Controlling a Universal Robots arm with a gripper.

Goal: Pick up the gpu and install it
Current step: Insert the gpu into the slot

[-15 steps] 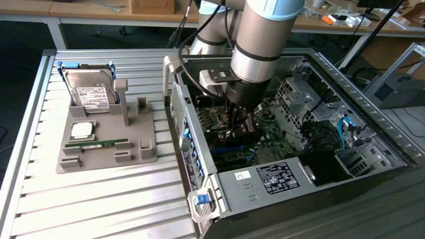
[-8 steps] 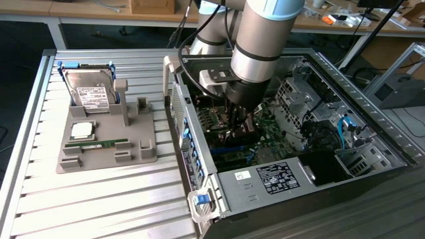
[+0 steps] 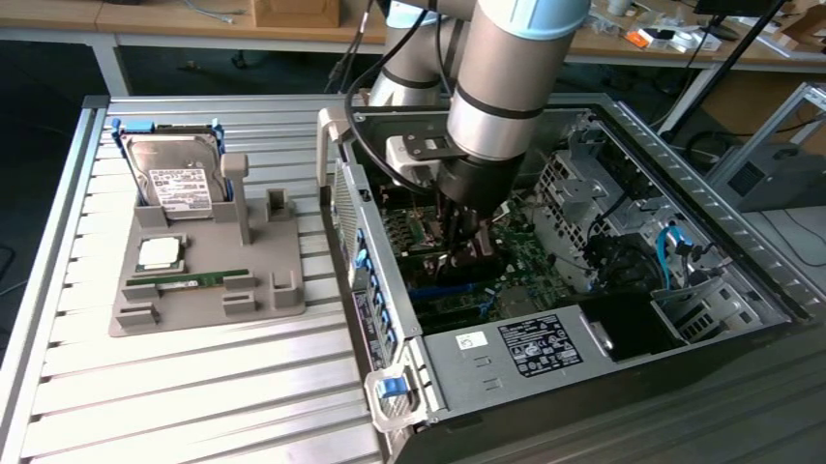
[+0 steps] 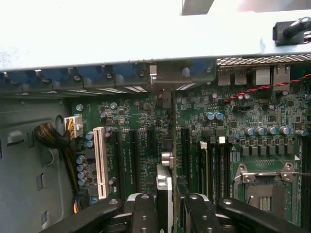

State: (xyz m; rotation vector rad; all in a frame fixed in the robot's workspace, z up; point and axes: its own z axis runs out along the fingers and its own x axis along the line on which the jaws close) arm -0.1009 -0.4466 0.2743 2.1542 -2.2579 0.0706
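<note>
the robot arm reaches down into an open computer case (image 3: 722, 290) on the counter (image 3: 193, 387). its tool (image 4: 167, 206) is closed on the gpu (image 4: 164, 187), held on edge just above the motherboard (image 4: 233, 121) slots. a gray tray (image 3: 207, 290) beside the case holds a hard drive (image 3: 174, 174).

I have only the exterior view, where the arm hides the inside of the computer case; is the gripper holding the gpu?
Observer: Yes. In the wrist view the gripper is closed on the gpu, which is seen edge-on between its fingers.
Operator: Is it over the white slot?
Observer: No. The white slot stands apart to one side, and the card is among the black slots.
Operator: Is a processor fitted on the motherboard?
Observer: The CPU socket looks empty.
</note>
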